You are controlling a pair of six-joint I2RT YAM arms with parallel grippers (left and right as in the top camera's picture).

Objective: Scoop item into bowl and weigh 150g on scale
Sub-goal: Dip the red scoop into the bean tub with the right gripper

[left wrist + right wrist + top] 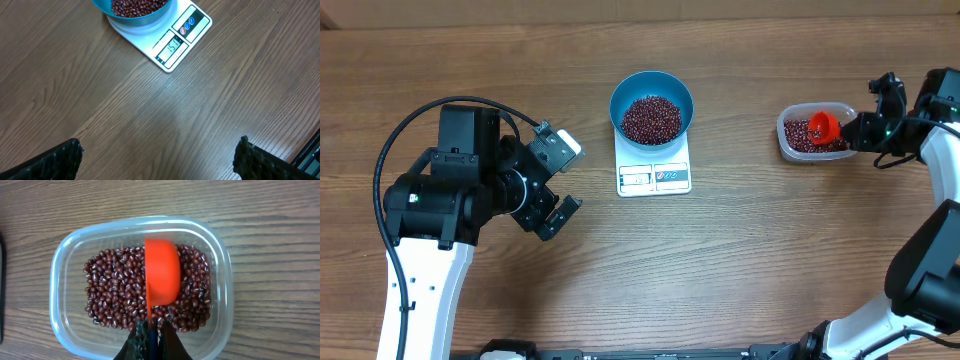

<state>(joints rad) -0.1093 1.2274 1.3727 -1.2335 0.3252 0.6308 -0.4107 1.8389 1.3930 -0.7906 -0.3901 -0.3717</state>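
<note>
A blue bowl (652, 100) heaped with dark red beans (651, 119) stands on the white scale (654, 176); the left wrist view catches the bowl (131, 12) and the scale's lit display (173, 46). My left gripper (561, 178) hovers open over bare wood left of the scale, its fingers (60, 160) wide apart. At the far right my right gripper (860, 130) is shut on the handle of a red-orange measuring cup (161, 279), which hangs tipped on its side over the beans (115, 295) in the clear tub (65, 330).
The clear tub (788, 138) sits right of the scale, near the table's right side. A black cable loops from the left arm (430, 200) over the left part of the table. Brown wood grain covers the surface around the scale.
</note>
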